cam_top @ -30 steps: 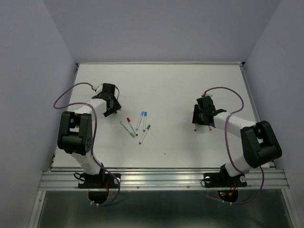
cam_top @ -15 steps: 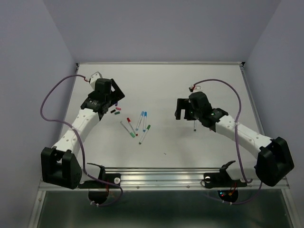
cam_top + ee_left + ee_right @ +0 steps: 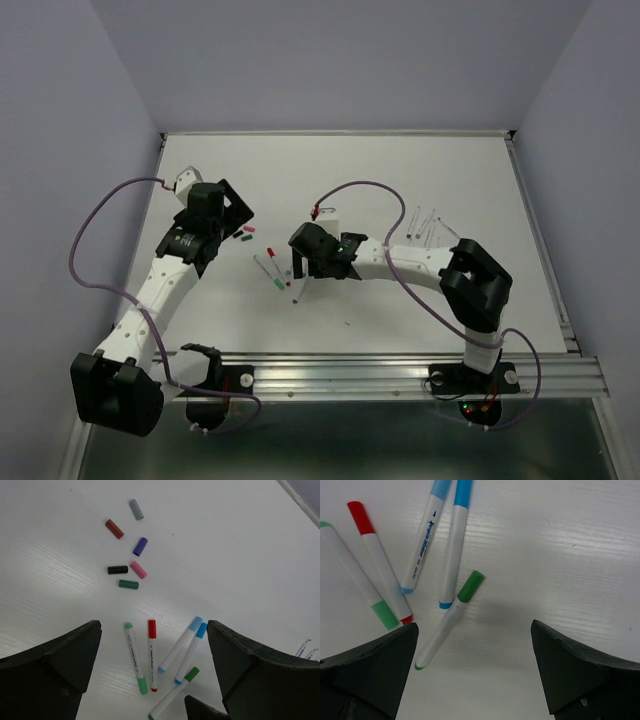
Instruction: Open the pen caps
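Top external view shows the white worktop (image 3: 480,170) with the left gripper (image 3: 236,212) left of centre, about midway between the far and near edges. Its black fingers (image 3: 55,665) are spread wide with nothing between them. Just beside it lies a cluster of six short cylindrical plastic pen caps (image 3: 245,232), all off their pens. The left wrist view separates them into a grey cap (image 3: 136,509), a dark red cap (image 3: 114,529), a purple cap (image 3: 140,546), a black cap (image 3: 117,570), a pink cap (image 3: 138,569) and a dark green cap (image 3: 128,584). The black and pink ones lie close together, and the grey one is farthest out. Near the middle of the worktop five white felt pens (image 3: 290,270) lie fanned, each with its cap on: a light green pen (image 3: 355,575), a red pen (image 3: 380,560) touching it at one end, two light blue pens (image 3: 427,535) side by side, and a dark green pen (image 3: 447,622). The right gripper (image 3: 296,262) hangs over this fan, its fingers (image 3: 580,675) released and wide apart, grasping nothing; the dark green pen lies on the worktop in the gap below. Right of centre lie a few thin white pen barrels (image 3: 425,222), well apart from the fan.
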`<state>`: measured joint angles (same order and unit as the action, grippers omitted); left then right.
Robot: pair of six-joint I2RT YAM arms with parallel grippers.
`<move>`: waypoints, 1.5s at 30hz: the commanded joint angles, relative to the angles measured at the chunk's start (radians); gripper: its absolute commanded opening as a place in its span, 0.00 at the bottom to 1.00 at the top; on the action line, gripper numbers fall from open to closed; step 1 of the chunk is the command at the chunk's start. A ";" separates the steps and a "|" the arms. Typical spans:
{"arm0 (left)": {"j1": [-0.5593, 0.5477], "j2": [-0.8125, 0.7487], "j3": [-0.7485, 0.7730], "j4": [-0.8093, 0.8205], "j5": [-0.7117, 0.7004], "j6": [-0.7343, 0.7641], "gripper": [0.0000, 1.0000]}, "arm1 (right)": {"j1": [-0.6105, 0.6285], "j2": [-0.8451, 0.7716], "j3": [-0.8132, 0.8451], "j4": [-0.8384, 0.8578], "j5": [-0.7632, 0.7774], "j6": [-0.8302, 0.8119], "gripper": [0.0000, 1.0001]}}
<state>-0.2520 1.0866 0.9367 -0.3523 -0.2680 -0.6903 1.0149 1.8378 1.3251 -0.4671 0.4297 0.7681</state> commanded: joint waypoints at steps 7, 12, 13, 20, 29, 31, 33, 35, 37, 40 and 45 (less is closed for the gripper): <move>-0.003 -0.057 -0.038 0.015 -0.017 0.002 0.99 | 0.073 0.184 0.149 -0.140 0.095 0.077 1.00; -0.003 -0.044 -0.039 0.024 -0.007 0.008 0.99 | 0.091 0.215 0.151 -0.179 0.103 0.082 1.00; -0.003 -0.042 -0.038 0.024 -0.008 0.009 0.99 | 0.091 0.219 0.148 -0.185 0.110 0.085 1.00; -0.003 -0.045 -0.036 0.027 -0.016 0.009 0.99 | 0.100 0.147 0.016 -0.180 0.086 0.105 0.58; -0.003 -0.022 -0.032 0.030 -0.008 0.009 0.99 | 0.062 0.080 -0.165 -0.035 -0.040 0.019 0.22; -0.003 -0.019 -0.029 0.035 0.001 0.018 0.99 | 0.027 0.043 -0.223 0.037 -0.090 -0.044 0.13; -0.003 -0.017 -0.030 0.050 0.030 0.032 0.99 | -0.001 0.005 -0.260 0.114 -0.143 -0.101 0.01; -0.003 -0.022 -0.035 0.091 0.097 0.061 0.99 | -0.045 -0.027 -0.268 0.148 -0.164 -0.162 0.01; -0.003 -0.031 -0.055 0.139 0.179 0.083 0.99 | -0.074 -0.075 -0.289 0.188 -0.181 -0.208 0.01; -0.003 -0.048 -0.094 0.271 0.415 0.112 0.99 | -0.127 -0.208 -0.331 0.295 -0.270 -0.309 0.01; -0.012 -0.056 -0.162 0.517 0.711 0.066 0.99 | -0.148 -0.431 -0.398 0.500 -0.435 -0.389 0.01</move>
<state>-0.2539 1.0626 0.8101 -0.0895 0.1593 -0.6174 0.8635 1.5532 0.9417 -0.2008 0.1394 0.4877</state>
